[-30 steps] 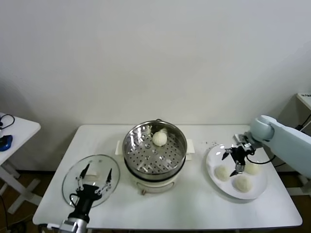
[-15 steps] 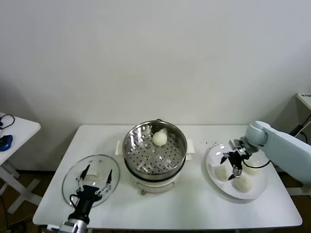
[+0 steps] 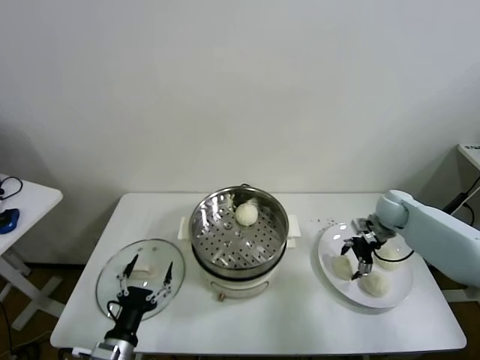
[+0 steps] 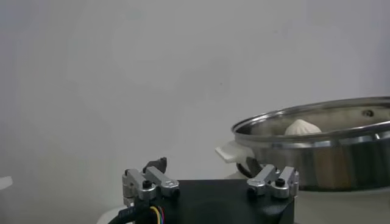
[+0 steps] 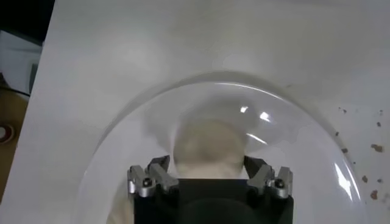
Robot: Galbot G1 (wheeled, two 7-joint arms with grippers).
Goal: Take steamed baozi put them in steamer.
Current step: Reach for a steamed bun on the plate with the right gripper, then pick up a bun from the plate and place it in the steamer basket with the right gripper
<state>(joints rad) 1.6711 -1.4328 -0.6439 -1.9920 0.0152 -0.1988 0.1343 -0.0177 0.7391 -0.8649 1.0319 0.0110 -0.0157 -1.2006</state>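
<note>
My left gripper (image 3: 148,276) sits parked at the near left over the glass lid (image 3: 140,276), fingers spread wide, holding nothing. Near right, on the white plate (image 3: 327,244), three baozi wait; my right gripper (image 3: 355,256) is down over the bun (image 5: 208,148) on the plate's left side, fingers straddling it and partly open, bun between them. I can't tell if the pads touch the dough yet, so no secure grip. To do this well I'd say: close gently and evenly on the bun's widest part, don't dent it, lift straight up clear of the neighbours. Farther back at centre, the steamer (image 3: 238,226) already has one baozi (image 3: 246,214) at its far side.
</note>
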